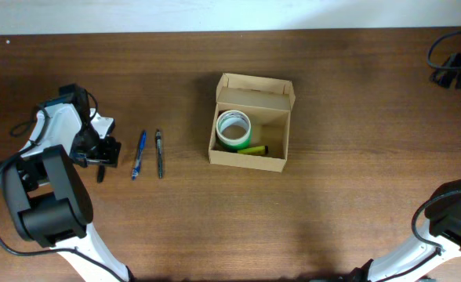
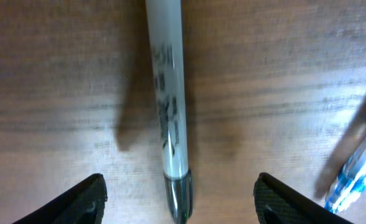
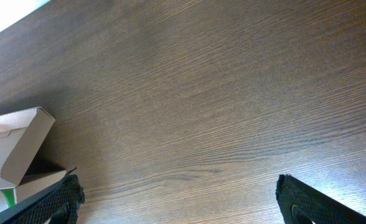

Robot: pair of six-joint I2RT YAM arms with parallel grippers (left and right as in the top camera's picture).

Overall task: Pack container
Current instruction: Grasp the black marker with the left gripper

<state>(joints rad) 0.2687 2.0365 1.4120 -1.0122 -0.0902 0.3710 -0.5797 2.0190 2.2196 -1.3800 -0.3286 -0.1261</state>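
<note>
Tan cardboard marks your container (image 1: 246, 160), which sits just right of centre in the overhead view on the dark wooden table (image 1: 356, 117). Its lid flap (image 1: 255, 85) is folded open toward the top of the frame. Inside it you have a green-and-white tape roll (image 1: 234, 128) against the left wall and a yellow marker (image 1: 253, 150) lying along the lower wall, just beside the roll. Left of the container and well apart from it, a blue pen (image 1: 139, 154) and a dark pen (image 1: 159, 153) lie side by side, near each other but not touching, both running roughly top to bottom in the frame. Your left gripper (image 1: 99, 154) hangs at the left of the frame, just beside the blue pen. Its wrist view shows the fingers (image 2: 86, 198) spread wide, with a white marker (image 2: 169, 112) with a dark cap lying on the wood between them, touched by neither. The blue pen shows again at the right edge of that view. Your right arm (image 1: 450, 223) sits in the lower right corner of the overhead view. On its wrist view the right gripper (image 3: 183, 208) has its fingers parted over bare wood, gripping nothing, and a corner of the container shows at the left edge. Black cables (image 1: 456, 66) lie in the upper right corner of the overhead view.
</note>
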